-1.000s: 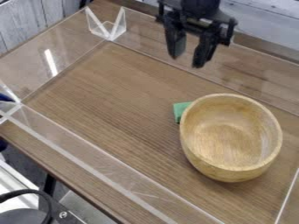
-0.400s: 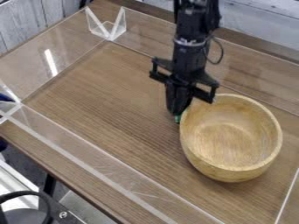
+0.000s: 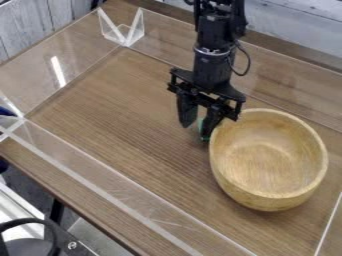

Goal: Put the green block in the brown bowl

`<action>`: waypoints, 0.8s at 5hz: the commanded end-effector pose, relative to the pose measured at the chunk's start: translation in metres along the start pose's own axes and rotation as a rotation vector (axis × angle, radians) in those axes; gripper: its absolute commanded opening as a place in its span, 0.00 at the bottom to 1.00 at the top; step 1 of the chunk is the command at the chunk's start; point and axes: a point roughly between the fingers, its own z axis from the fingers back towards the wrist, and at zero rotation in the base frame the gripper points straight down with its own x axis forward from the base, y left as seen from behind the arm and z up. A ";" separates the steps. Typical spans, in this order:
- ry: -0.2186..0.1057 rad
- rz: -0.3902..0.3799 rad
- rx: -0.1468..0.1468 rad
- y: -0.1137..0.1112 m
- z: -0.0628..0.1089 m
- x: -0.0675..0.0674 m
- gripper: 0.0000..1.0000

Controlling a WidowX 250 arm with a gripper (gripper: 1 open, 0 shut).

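Note:
The green block (image 3: pixel 205 131) lies on the wooden table against the left rim of the brown bowl (image 3: pixel 271 158); only a small green sliver of it shows under the arm. My black gripper (image 3: pixel 202 123) points almost straight down over the block, open, with the right finger over it and the left finger off to its left. I cannot tell whether the fingers touch the block. The bowl is upright with nothing inside it.
Low clear acrylic walls (image 3: pixel 80 165) fence the wooden tabletop on the left and front. A clear plastic bracket (image 3: pixel 120 30) stands at the back left corner. Black cables (image 3: pixel 40 240) hang below the front left edge.
The gripper came down from above the table's back to the block beside the bowl. Its fingers stood close together a moment ago and are now spread. The bowl has shifted slightly right.

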 end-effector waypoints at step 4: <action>-0.089 -0.008 -0.006 0.004 0.012 0.027 1.00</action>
